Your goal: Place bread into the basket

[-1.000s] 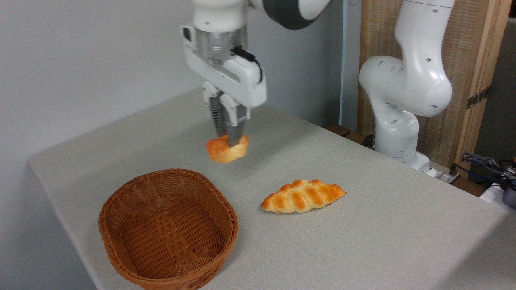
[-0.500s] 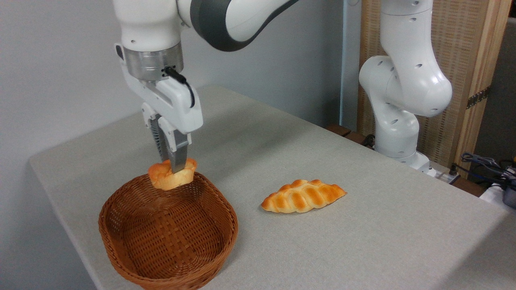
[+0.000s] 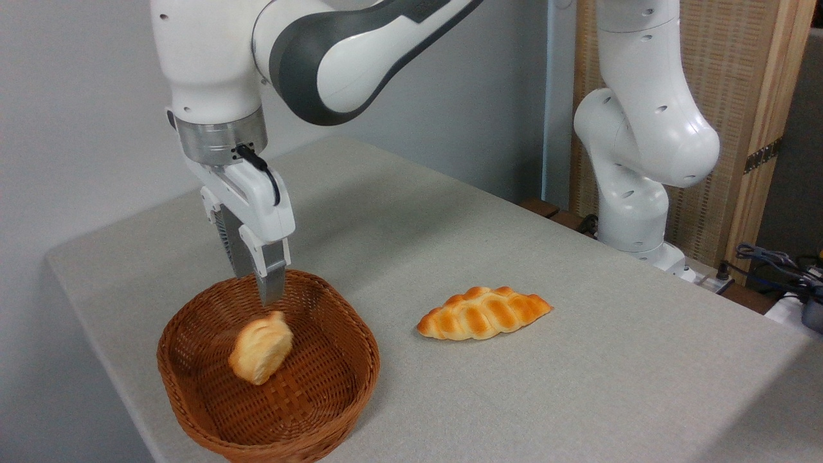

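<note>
Camera view: bread lies tilted inside the basket, just below the fingers, which are parted and hold nothing.

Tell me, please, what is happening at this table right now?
A Franka arm is putting bread into a basket. The small round bun lies tilted on its side inside the wicker basket, free of the gripper, which hangs just above it over the basket's far side. Whether the fingers are open is hard to tell from this angle. A longer braided loaf sits untouched on the table to the right of the basket.
</note>
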`<control>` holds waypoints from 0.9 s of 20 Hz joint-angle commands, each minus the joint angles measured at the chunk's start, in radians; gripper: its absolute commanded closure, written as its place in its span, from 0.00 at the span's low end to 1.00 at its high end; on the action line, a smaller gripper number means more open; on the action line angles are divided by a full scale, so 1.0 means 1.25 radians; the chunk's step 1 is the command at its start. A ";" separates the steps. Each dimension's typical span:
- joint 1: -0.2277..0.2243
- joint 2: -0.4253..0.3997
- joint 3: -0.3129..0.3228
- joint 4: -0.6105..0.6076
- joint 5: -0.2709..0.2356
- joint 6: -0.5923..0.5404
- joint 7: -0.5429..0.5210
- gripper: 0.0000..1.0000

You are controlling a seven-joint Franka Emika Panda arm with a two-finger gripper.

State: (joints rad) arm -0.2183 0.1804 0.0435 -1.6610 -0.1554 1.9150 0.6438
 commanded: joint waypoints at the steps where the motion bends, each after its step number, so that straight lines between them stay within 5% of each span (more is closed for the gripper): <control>1: -0.003 0.003 0.003 0.016 0.014 0.002 -0.023 0.00; 13: 0.004 -0.069 0.030 0.035 0.018 -0.050 -0.019 0.00; 16: 0.004 -0.092 0.031 0.034 0.102 -0.121 -0.016 0.00; 18: 0.009 -0.096 0.033 0.034 0.112 -0.127 -0.018 0.00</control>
State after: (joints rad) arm -0.2065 0.0820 0.0796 -1.6111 -0.0552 1.7868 0.6407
